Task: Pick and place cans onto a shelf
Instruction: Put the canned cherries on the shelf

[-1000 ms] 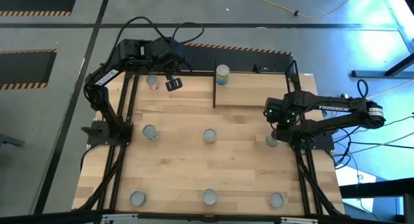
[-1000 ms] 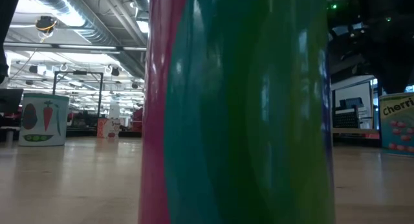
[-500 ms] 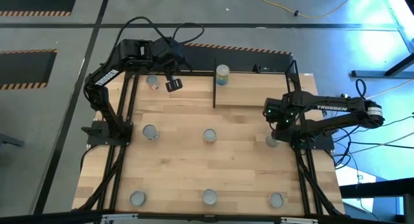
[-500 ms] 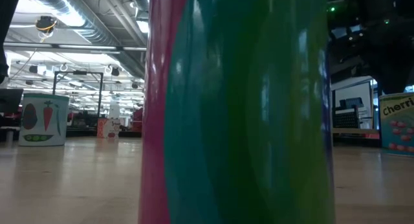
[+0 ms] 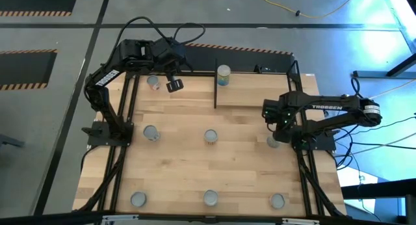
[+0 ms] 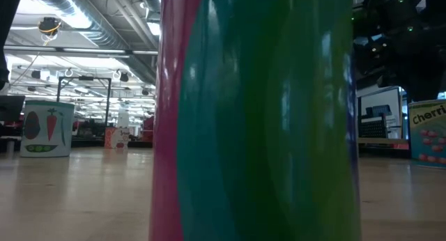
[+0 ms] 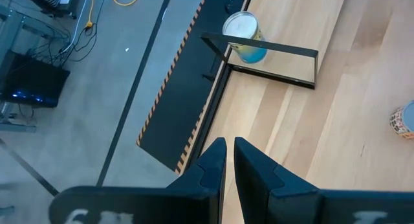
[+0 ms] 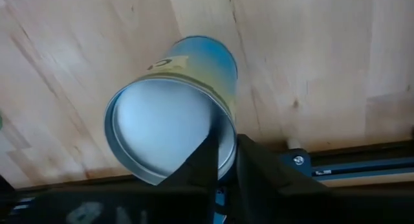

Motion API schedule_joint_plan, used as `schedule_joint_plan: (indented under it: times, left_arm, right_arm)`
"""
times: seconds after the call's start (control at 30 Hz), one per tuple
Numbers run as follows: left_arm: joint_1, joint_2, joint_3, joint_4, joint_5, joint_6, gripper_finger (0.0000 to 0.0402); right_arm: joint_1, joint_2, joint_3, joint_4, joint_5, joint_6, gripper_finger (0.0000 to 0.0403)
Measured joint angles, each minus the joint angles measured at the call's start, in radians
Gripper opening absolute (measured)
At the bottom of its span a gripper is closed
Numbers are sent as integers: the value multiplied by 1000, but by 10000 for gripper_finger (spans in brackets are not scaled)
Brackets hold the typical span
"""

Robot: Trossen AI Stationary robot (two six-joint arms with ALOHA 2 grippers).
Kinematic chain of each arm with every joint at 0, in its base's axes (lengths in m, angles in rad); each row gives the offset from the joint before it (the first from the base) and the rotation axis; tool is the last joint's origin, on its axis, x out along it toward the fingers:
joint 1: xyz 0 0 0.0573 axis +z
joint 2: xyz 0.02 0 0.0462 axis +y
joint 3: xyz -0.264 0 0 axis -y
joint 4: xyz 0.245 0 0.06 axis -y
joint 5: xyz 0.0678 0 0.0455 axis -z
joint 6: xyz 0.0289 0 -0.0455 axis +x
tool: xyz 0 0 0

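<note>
Change: my right arm has drawn in toward the frame's middle in the high view; my right claw (image 5: pixel 275 123) now hangs just above the can at the right edge (image 5: pixel 273 142).
Right claw: the wrist view shows my dark fingertips (image 8: pixel 210 160) nearly together over that can's silver top (image 8: pixel 162 136), not clamped on it.
Left claw (image 5: pixel 174 85): waiting at upper left, fingers close together, holding nothing.
The shelf (image 5: pixel 253 90): upper centre, one yellow-and-blue can (image 5: pixel 223 74) already there.
Other cans: six more spread over the table (image 5: pixel 195 166).
Meaning: I judge the pick isn't secured yet; my fingers still have to pinch the can's rim.
</note>
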Motion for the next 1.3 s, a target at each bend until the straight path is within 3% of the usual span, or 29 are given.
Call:
schedule_joint_plan:
  times: [0.17,0.43,0.77,1.1,1.3]
  left_arm:
    - [0,0,0,0,0,0,25]
    - [0,0,0,0,0,0,25]
    - [0,0,0,0,0,0,25]
    - [0,0,0,0,0,0,25]
    - [0,0,0,0,0,0,25]
  right_arm:
    - [0,2,0,-2,3,1,7]
    - [-2,4,11,-5,41,25,3]
    - [-6,5,79,-31,5,47,1]
    - [-6,6,287,-194,2,49,0]
    - [-13,89,484,-236,41,68,0]
